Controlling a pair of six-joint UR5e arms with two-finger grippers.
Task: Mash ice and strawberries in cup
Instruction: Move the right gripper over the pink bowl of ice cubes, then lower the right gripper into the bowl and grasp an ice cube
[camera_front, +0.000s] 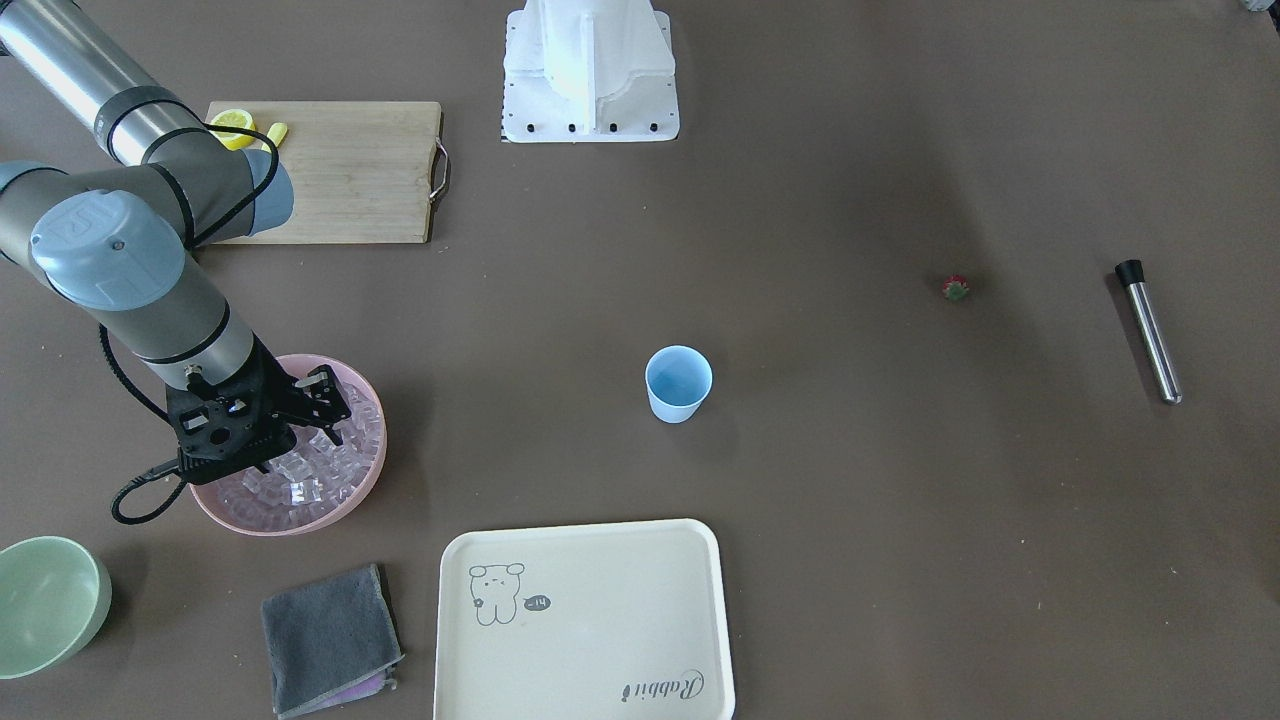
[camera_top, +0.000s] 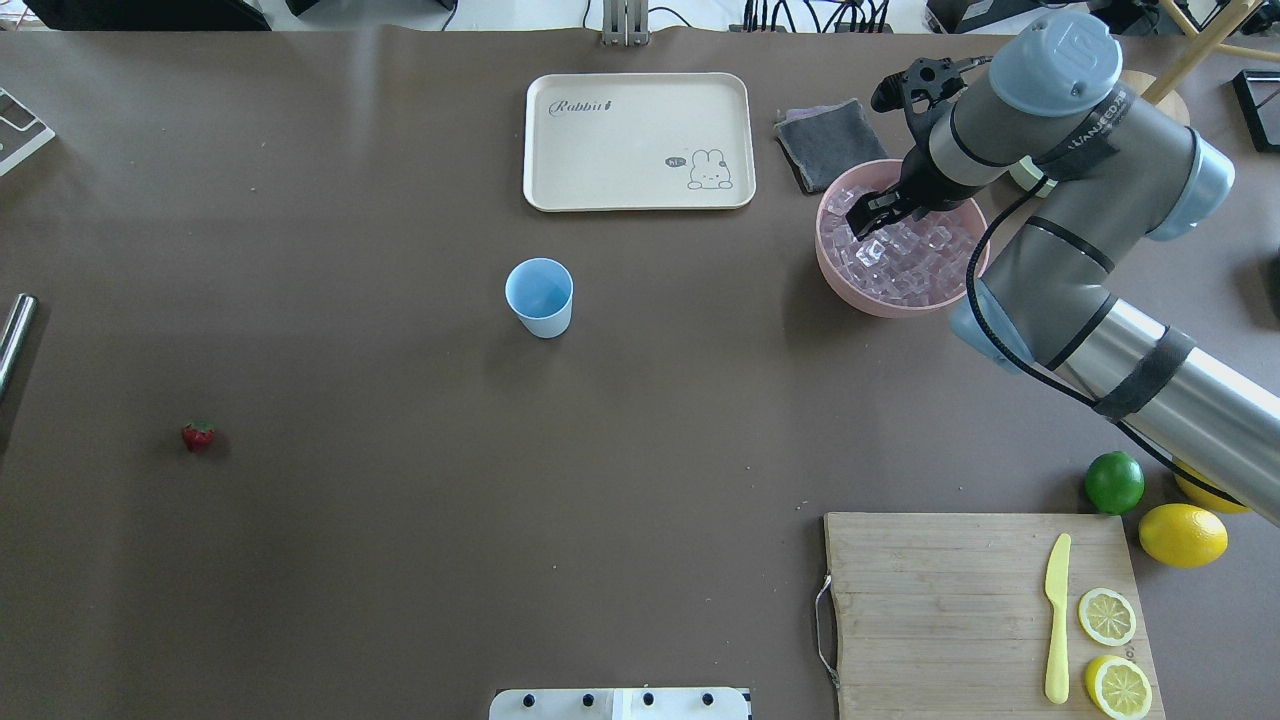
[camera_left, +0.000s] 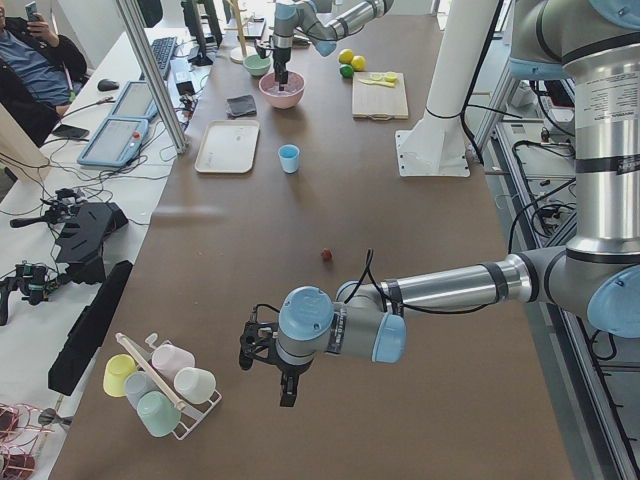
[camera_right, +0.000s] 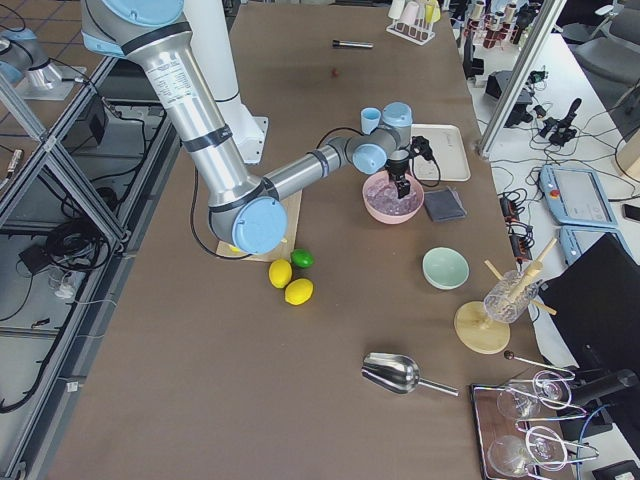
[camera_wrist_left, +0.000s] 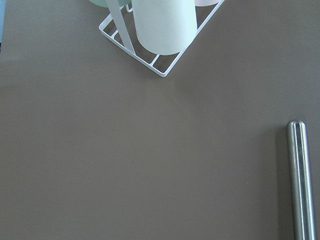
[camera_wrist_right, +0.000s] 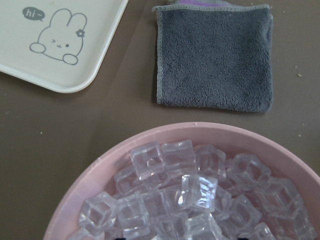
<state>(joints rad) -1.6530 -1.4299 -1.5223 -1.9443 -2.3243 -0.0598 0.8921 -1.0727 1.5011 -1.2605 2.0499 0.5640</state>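
Hanging into the pink bowl, the right gripper has its 2 fingers spread apart, with nothing between them.

- Ice: clear cubes heaped in the pink bowl, directly under the spread fingertips. Whether the tips touch the top cubes cannot be told.
- Pink bowl: stands on the robot's right side of the table, with the right arm reaching in from above.
- Grey cloth: folded, flat on the table just beyond the bowl, apart from its rim.
- Tray: cream, with a rabbit drawing, beside the cloth toward the table's middle.
- Cup: light blue, upright, mouth up, near the table's middle, well apart from the bowl and the fingers.
- Strawberry: 1 red berry with a green cap, lying on the bare table in the robot's left half, well apart from the cup and farther still from the right gripper.
- Steel rod: black-capped, lying flat near the left end of the table, beyond the strawberry.
- Left gripper: hangs over that left end, near a wire rack of pastel cups. Whether its fingers are spread or together cannot be told.
- Cutting board: wooden, on the robot's near right, carrying a yellow knife and 2 lemon slices.
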